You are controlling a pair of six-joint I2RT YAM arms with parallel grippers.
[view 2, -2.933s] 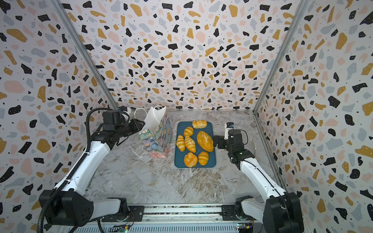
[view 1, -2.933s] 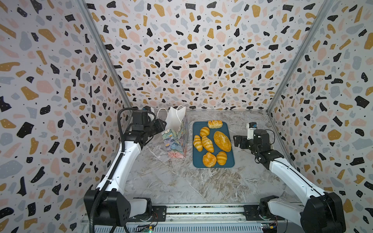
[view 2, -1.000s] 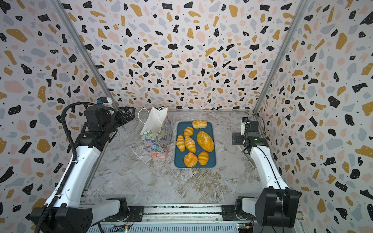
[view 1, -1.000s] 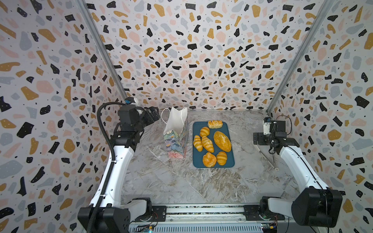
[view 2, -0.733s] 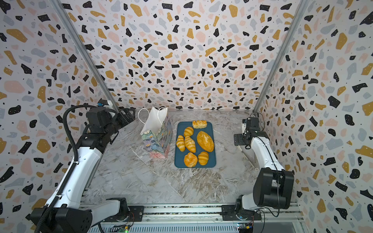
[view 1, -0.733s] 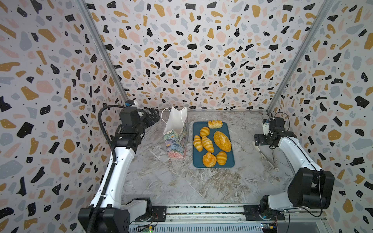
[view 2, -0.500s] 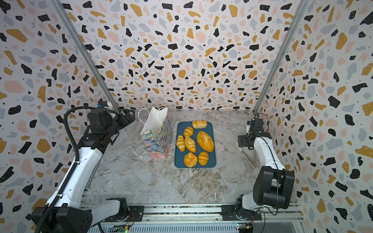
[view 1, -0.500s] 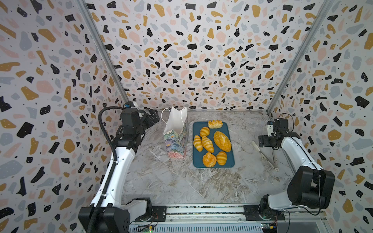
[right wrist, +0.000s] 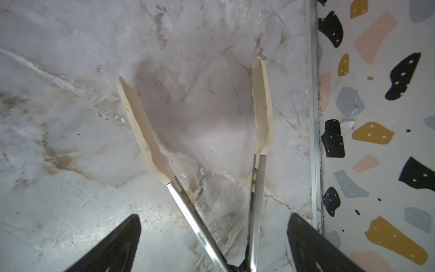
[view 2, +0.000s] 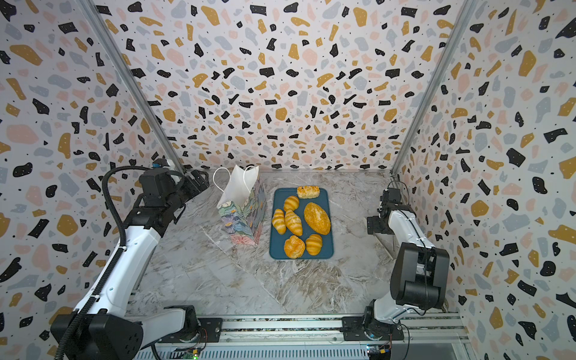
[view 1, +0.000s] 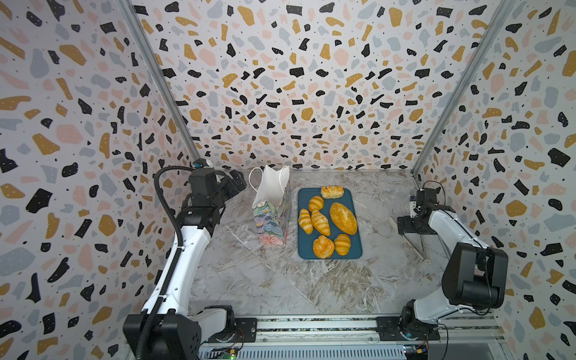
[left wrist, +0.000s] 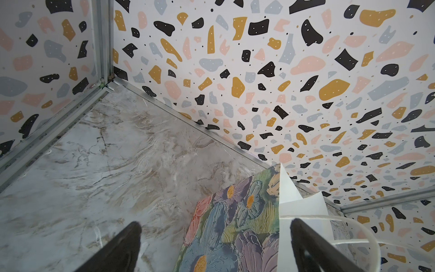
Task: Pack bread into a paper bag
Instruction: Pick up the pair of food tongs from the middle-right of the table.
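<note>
The paper bag stands upright and open, left of the dark-teal tray; its flowered side shows low in the left wrist view. On the tray lies the bread: a seeded oval loaf, a crumb-topped piece, striped rolls and round buns. My left gripper hangs open just left of the bag's top, touching nothing. My right gripper is open by the right wall, low over the tongs, whose metal arms run between its fingers.
The tongs lie on the marble table close to the right wall's metal rail. The back wall stands right behind the bag and tray. Bare marble stretches in front of them.
The left gripper has drawn back from the bag's handle to the left. The right arm has swung from beside the tray to the right wall and folded down over the tongs.
</note>
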